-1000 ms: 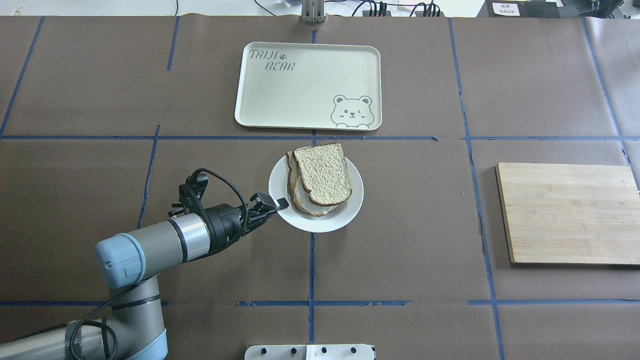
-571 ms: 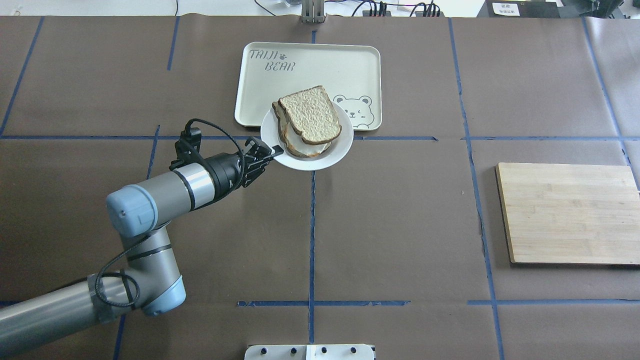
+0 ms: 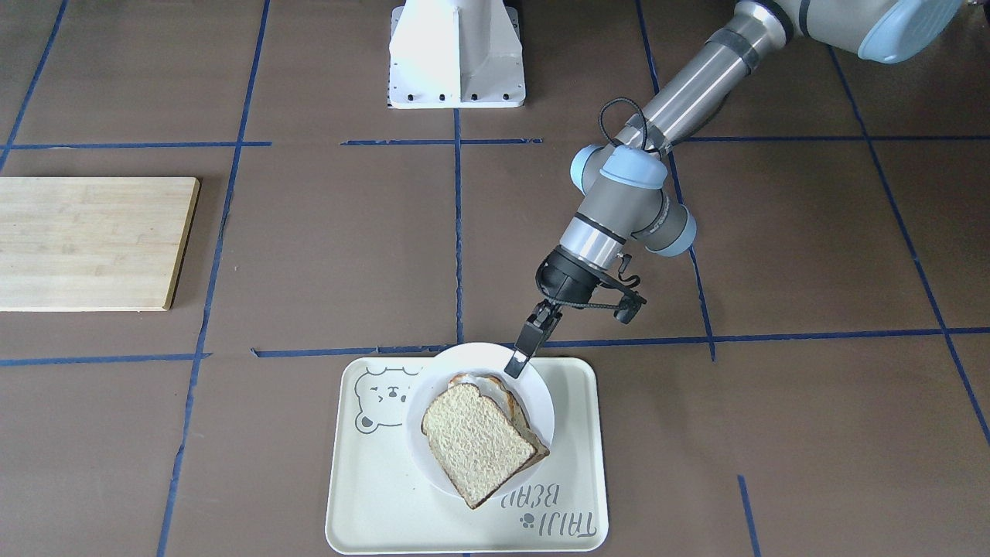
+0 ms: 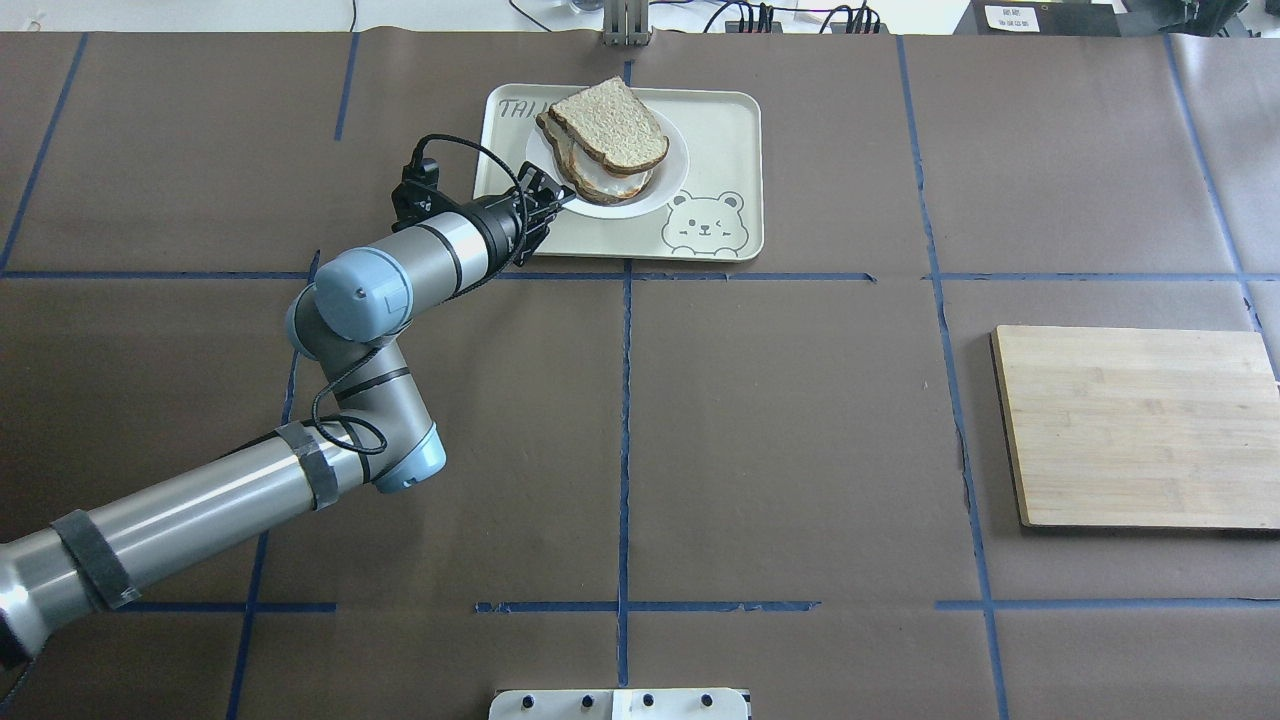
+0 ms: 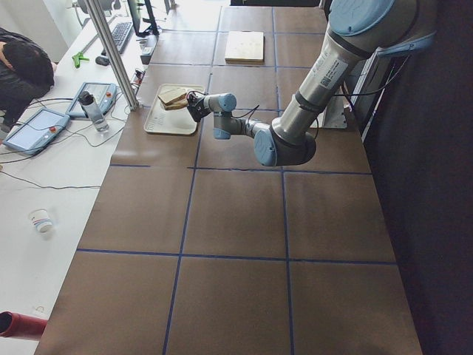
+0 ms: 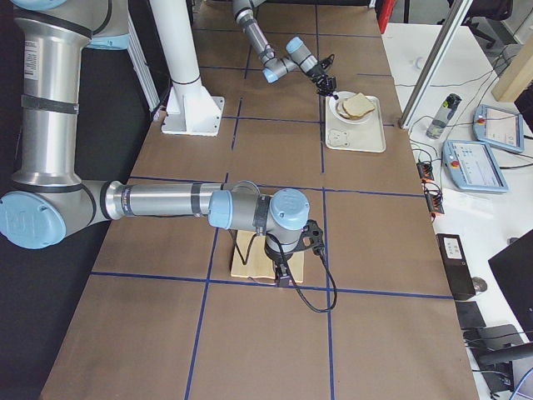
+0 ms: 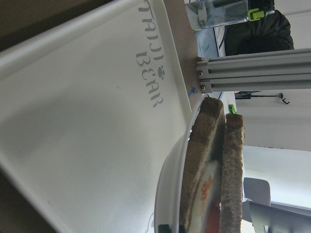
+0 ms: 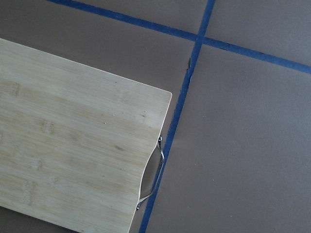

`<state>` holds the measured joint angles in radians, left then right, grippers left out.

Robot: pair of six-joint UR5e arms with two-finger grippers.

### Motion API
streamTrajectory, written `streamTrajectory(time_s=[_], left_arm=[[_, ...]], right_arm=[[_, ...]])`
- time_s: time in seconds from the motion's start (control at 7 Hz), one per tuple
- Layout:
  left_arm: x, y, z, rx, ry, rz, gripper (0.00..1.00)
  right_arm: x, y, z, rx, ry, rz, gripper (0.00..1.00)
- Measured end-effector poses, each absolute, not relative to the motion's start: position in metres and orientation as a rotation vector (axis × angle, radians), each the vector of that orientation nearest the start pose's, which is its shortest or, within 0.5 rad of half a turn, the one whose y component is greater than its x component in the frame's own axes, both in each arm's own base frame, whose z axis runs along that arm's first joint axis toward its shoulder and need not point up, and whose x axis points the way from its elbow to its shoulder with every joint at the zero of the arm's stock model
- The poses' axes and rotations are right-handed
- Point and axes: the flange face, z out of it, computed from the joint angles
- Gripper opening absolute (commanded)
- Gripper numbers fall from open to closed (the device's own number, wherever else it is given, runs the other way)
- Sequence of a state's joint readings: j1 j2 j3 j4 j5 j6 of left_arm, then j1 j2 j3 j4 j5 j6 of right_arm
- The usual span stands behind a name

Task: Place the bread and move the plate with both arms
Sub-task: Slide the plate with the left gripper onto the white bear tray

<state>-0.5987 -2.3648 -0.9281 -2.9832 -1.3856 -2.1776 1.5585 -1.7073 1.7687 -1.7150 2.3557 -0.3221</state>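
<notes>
Left pincer (image 4: pixel 557 203) is clenched on the rim of the plate (image 4: pixel 672 165), on the edge nearest the robot. The plate is over the tray (image 4: pixel 722 120), toward its lettered end, but I can't tell if it touches down. The bread (image 4: pixel 612 125) lies on top of an egg toast (image 4: pixel 600 186) on the plate. Right pincer (image 6: pixel 281 269) hangs over the cutting board (image 4: pixel 1140 425), well apart from the rest. Clenched or released? I can't tell.

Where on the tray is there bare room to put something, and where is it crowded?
Bare: the tray strip between the plate and its rim on the robot's right, beyond the bear drawing. Crowded: its left side, where the left gripper grips the plate's rim.
</notes>
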Motion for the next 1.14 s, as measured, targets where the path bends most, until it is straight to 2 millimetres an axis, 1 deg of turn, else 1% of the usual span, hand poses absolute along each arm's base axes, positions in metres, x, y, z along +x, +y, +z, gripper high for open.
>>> streamTrajectory(time_s=[0.14, 0.29, 0.43, 0.57, 0.71, 0.86, 1.0, 1.14], left_arm=[[0.58, -0.582, 0.301, 0.155, 1.646, -1.089, 0.3], [0.587, -0.587, 0.301, 0.156, 1.635, -1.091, 0.74], [0.589, -0.589, 0.299, 0.157, 1.631, -1.087, 1.0], [0.588, -0.59, 0.296, 0.163, 1.625, -1.057, 1.0], [0.585, -0.591, 0.292, 0.173, 1.605, -0.99, 1.0], [0.575, -0.587, 0.289, 0.164, 1.568, -0.915, 1.0], [0.554, -0.578, 0.286, 0.13, 1.523, -0.83, 1.0], [0.529, -0.56, 0.279, 0.097, 1.475, -0.731, 1.0]], right_arm=[[0.057, -0.428, 0.638, 0.044, -0.79, -0.285, 1.0], [0.057, -0.428, 0.637, 0.044, -0.79, -0.285, 1.0], [0.057, -0.429, 0.637, 0.045, -0.79, -0.285, 1.0], [0.057, -0.429, 0.636, 0.046, -0.79, -0.286, 1.0], [0.057, -0.429, 0.636, 0.046, -0.79, -0.286, 1.0], [0.057, -0.43, 0.637, 0.046, -0.789, -0.286, 1.0], [0.057, -0.43, 0.636, 0.046, -0.79, -0.286, 1.0], [0.057, -0.43, 0.636, 0.047, -0.79, -0.287, 1.0]])
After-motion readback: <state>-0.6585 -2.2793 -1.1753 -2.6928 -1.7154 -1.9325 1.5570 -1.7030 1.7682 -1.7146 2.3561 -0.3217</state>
